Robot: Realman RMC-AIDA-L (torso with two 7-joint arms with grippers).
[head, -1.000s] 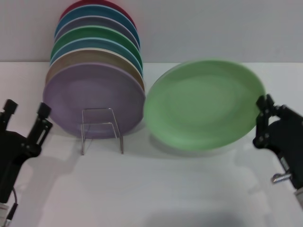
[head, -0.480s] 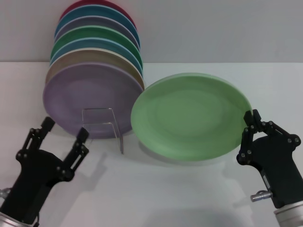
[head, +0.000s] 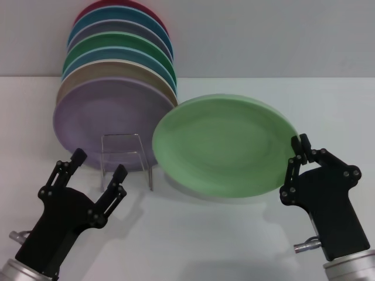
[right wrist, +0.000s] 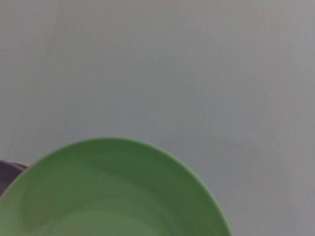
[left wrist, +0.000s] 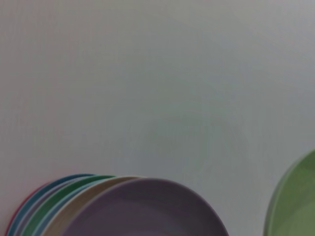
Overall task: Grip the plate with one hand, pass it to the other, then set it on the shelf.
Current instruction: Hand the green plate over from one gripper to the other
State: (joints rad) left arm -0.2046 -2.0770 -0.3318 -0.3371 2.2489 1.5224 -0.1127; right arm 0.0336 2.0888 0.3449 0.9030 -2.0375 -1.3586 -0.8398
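Head view: white table (head: pixel 234 234); round matte pastel-green plate (head: pixel 222 143) held tilted in mid-air, right end effector (head: pixel 297 153) clenched on its rim. Likely stiff, light, slick; take the opposite rim. Left end effector (head: pixel 98 165) released, beside thin wire shelf (head: pixel 125 158).

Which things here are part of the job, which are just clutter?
In the job:
- light green plate, held at its edge by the right pincer
- wire shelf
- left pincer, open, in front of the shelf

Just there:
- row of coloured plates leaning behind the shelf
- white table
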